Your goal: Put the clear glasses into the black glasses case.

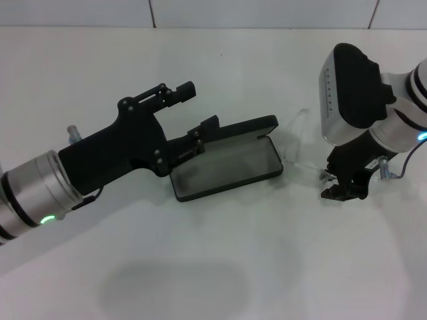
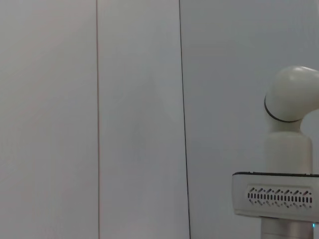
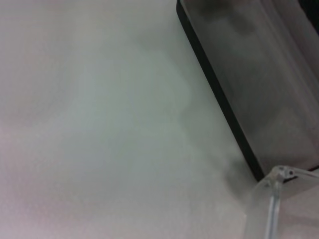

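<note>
The black glasses case [image 1: 227,172] lies open at the table's middle, its grey-lined tray facing up and its lid [image 1: 243,129] standing behind it. My left gripper [image 1: 200,107] is open at the case's left end, its lower finger [image 1: 203,133] well above the lid. The clear glasses [image 1: 301,137] are just right of the case, one temple arching toward its right end. My right gripper [image 1: 345,188] is closing on the glasses, with clear plastic showing on both sides of it. In the right wrist view a clear temple end [image 3: 273,199] sits beside the case's corner [image 3: 249,154].
The white table [image 1: 200,267] runs all round the case, and a tiled wall [image 1: 200,12] backs it. The left wrist view shows only the wall [image 2: 99,119] and part of my right arm [image 2: 289,99].
</note>
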You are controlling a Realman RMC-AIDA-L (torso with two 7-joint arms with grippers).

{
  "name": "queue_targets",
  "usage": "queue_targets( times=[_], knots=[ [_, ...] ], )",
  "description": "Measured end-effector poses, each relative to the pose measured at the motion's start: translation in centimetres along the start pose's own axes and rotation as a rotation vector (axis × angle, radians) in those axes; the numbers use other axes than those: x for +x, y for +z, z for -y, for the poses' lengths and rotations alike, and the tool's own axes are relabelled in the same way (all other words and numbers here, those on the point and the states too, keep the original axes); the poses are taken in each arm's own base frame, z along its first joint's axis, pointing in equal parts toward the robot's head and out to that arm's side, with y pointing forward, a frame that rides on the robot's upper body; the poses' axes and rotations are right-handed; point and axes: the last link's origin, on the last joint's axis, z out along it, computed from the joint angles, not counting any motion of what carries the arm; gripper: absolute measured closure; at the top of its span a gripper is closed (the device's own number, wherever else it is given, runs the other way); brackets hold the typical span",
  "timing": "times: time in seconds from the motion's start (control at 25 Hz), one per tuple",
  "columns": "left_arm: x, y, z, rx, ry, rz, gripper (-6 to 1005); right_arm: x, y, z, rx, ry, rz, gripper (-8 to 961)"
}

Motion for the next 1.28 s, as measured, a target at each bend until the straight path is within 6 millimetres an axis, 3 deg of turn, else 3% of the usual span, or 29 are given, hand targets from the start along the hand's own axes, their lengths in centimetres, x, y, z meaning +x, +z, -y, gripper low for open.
queue_targets(
  times=[0.24,0.36,0.64,0.88,1.28],
  knots=[
    [0.0,0.0,0.0,-0.001,0.0,-0.001,383,0.0,0.1,0.0,-0.004,0.001,-0.004,654],
    [0.1,0.0,-0.1,-0.01,0.0,-0.009,383,0.0,-0.2,0.0,0.002,0.002,0.001,717],
    [0.6,-0.2,-0.8,-0.054,-0.007,-0.051,383,1.6,-2.7,0.1,0.045,0.034,0.075,820],
    [0.8,0.3,-1.5,-0.112,-0.042,-0.087,383,2.8,-4.8,-2.6,-0.003,-0.108,0.318,830],
    [2.1,2.7,-2.2,-0.282,-0.127,-0.153,384,4.0,-3.6,-6.1,0.023,-0.306,0.678,829]
  ],
)
